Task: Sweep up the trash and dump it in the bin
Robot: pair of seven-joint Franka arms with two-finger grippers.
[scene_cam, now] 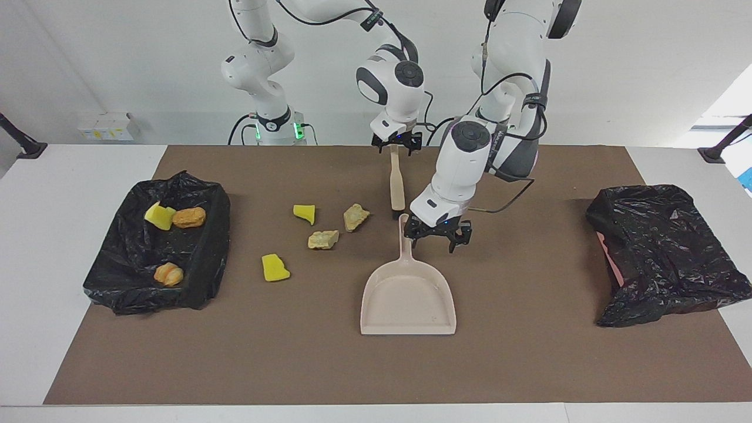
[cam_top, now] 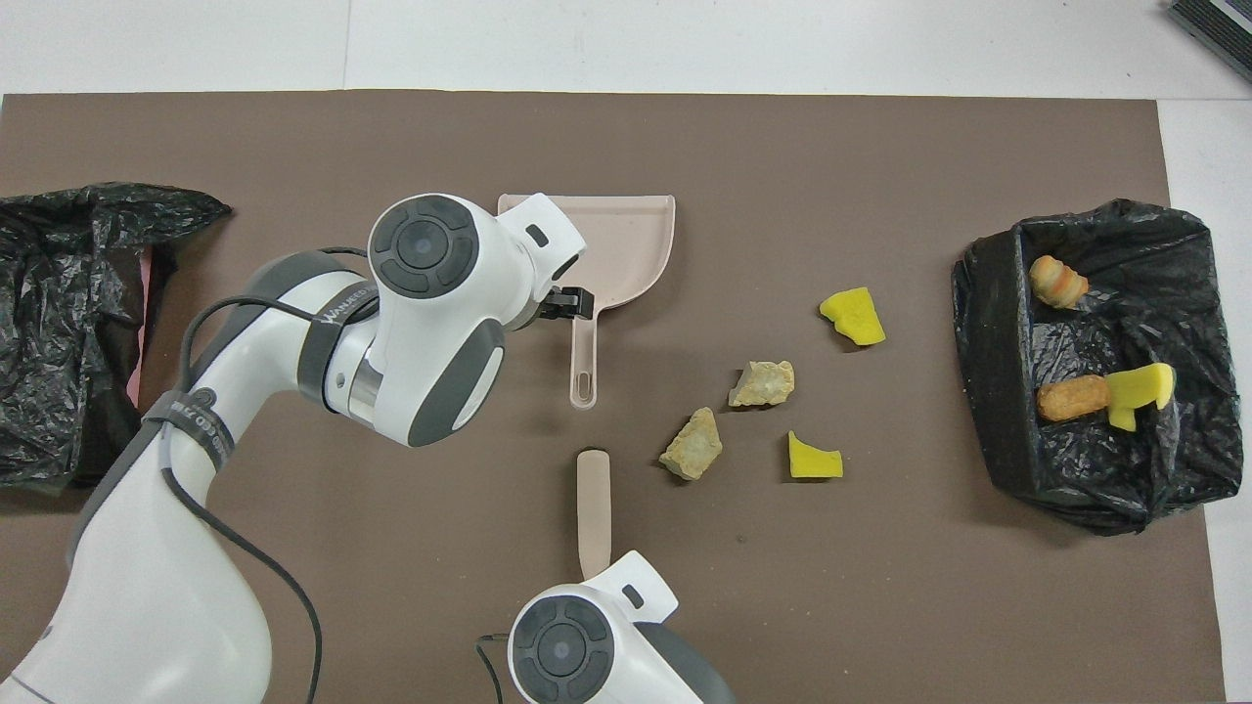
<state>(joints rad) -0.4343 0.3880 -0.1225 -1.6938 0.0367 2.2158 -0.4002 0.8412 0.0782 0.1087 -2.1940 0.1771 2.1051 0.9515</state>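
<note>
Left gripper hovers open beside the dustpan handle. Right gripper is spread over the brush handle end, holding nothing. Four scraps lie mid-mat – three sit in the bin at the right arm's edge. Your risk – a misaligned pinch skids the pan.

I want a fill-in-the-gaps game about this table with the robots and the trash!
1. The number of trash scraps lying loose on the brown mat is ____.
2. The number of scraps already in the black-lined bin is ____.
3. The left gripper is over the handle of the ____.
4. The right gripper is at the nearer-to-robots end of the ____ handle.

Missing words: four; three; dustpan; brush
</note>
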